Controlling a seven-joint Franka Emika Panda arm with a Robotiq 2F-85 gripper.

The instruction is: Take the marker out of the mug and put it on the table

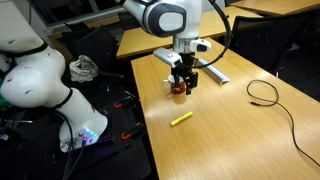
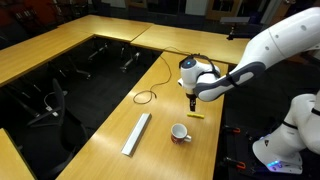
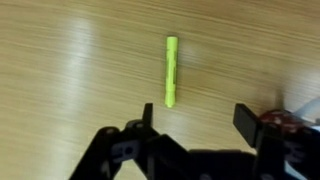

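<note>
Hovering wide open and empty, the black Robotiq gripper (image 3: 195,116) hangs beside the small round mug (image 2: 180,133). Beyond, the yellow-green plastic marker (image 3: 171,72) lies flat on the light wooden table (image 3: 60,60). A straight vertical lift looks safest, nudging neither.

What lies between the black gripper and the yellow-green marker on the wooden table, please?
Nothing: in the wrist view, only bare wooden table separates the gripper from the marker.
</note>
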